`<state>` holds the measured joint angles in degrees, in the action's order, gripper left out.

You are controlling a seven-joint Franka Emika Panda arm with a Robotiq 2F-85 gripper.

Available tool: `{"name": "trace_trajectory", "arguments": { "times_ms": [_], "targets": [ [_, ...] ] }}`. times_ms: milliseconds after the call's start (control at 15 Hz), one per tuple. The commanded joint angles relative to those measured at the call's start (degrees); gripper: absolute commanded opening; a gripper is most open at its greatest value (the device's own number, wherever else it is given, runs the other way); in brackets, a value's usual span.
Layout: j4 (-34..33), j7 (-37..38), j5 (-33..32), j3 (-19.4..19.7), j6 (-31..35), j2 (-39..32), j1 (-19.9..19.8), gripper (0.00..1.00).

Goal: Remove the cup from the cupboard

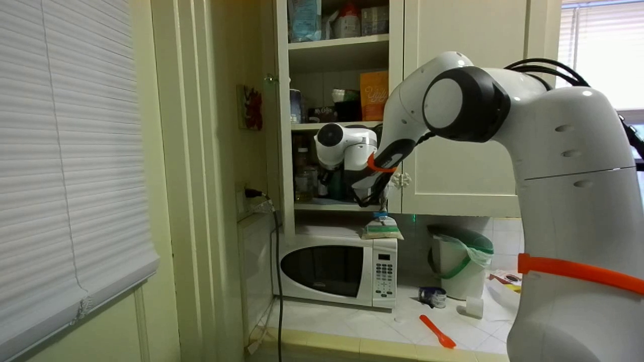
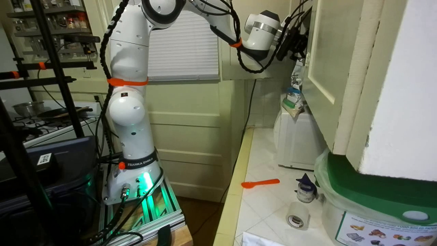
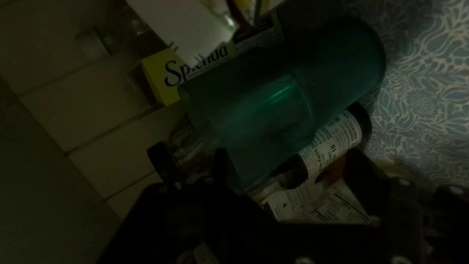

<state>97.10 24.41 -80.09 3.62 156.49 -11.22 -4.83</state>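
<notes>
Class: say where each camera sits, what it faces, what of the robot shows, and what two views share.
In an exterior view: beside the arm, facing the open cupboard; arm shows at picture right.
In an exterior view: higher than the counter, looking along it to the blind; arm and base show.
Wrist view: on the arm's end, facing the cup; tool shows below.
Both exterior views share arm, microwave, spoon.

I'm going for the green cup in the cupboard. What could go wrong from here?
In the wrist view, a bottle shows beside the cup and within the opening of the gripper, so closing might pinch or topple it.
That view is dark; a poor grip could go unnoticed.
In an exterior view, a bag is below the gripper; pulling the cup out may knock it.
</notes>
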Motion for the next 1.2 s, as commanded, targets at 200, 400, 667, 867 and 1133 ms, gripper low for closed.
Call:
{"name": "trace_trajectory", "arguments": {
  "times_ms": [200, 400, 667, 867, 1133],
  "targets": [
    [-2.05, 1.04, -1.39, 0.24, 0.84, -1.24, -0.06, 0.27],
    [-2.46, 0.78, -1.21, 0.2, 0.68, -1.17, -0.04, 0.17],
    [-2.64, 0.84, -0.81, 0.09, 0.46, -1.33, -0.01, 0.5],
    [-2.74, 0.92, -0.57, 0.06, 0.59, -1.37, -0.03, 0.73],
    [-2.82, 0.89, 0.25, -0.05, 0.52, -0.91, -0.1, 1.0]
  ]
}}
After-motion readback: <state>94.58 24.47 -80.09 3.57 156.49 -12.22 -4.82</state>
